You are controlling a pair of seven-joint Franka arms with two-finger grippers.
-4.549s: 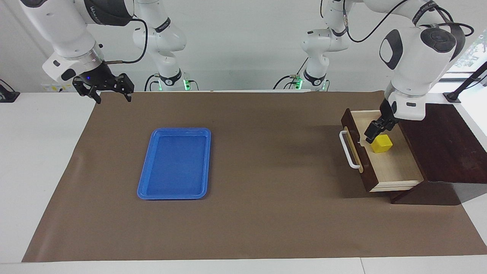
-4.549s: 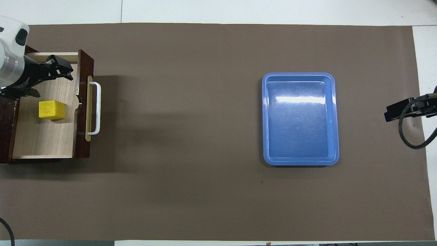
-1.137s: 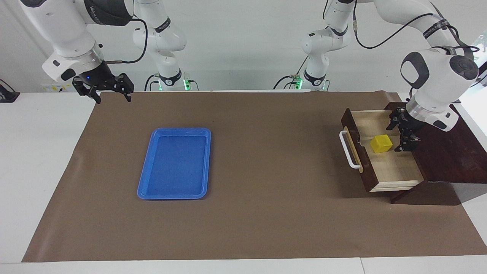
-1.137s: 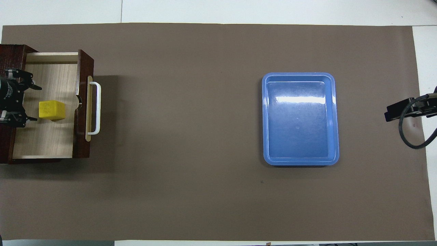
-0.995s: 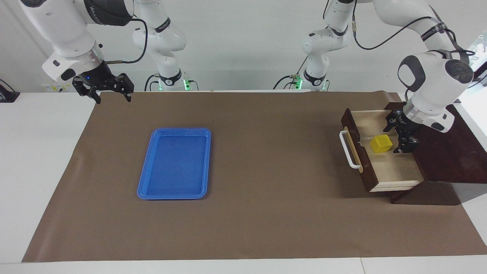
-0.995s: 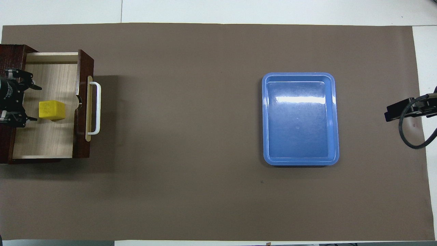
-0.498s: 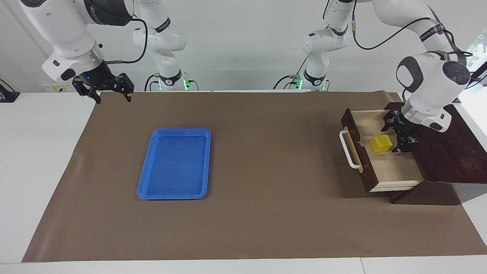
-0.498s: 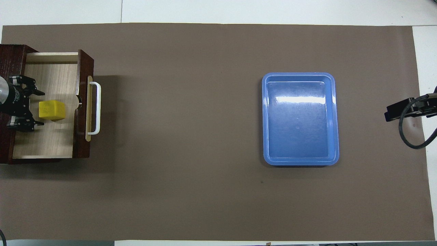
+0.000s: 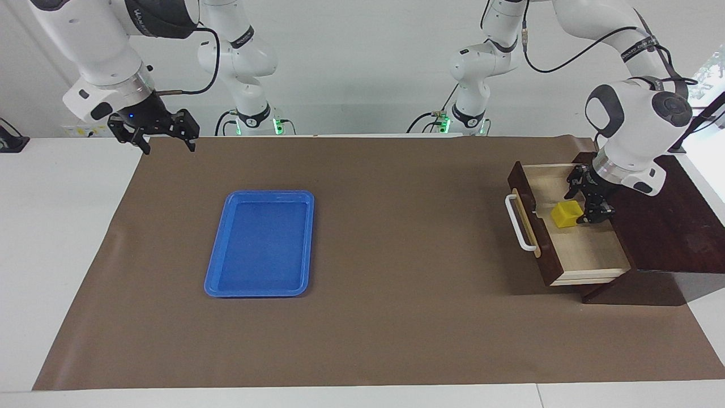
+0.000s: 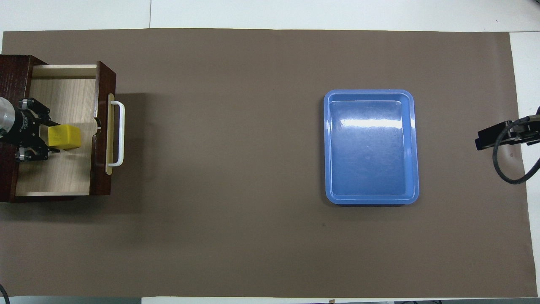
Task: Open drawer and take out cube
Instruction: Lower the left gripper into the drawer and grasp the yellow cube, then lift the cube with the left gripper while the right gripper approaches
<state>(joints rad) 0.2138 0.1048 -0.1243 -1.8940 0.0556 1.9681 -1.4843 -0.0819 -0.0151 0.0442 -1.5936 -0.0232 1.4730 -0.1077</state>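
The drawer (image 9: 589, 255) stands pulled out of its dark wooden box (image 9: 668, 226) at the left arm's end of the table, white handle (image 9: 518, 224) facing the middle. On its pale floor (image 10: 63, 177) sits the yellow cube (image 9: 566, 215) (image 10: 65, 137). My left gripper (image 9: 583, 208) (image 10: 52, 137) reaches down into the drawer from the box's side, and its two fingertips are closing in on the cube's two sides at the end nearest the box. My right gripper (image 9: 164, 141) waits open in the air over the mat's edge at the right arm's end, holding nothing.
A flat blue tray (image 9: 269, 194) (image 10: 329, 147) lies on the brown mat toward the right arm's end, with nothing in it. The drawer's dark front panel (image 9: 529, 226) and side walls rise around the cube.
My left gripper has slid forward over the drawer floor to the cube and its fingers are closing in on the cube's sides. The cube, the drawer and the right arm have not moved.
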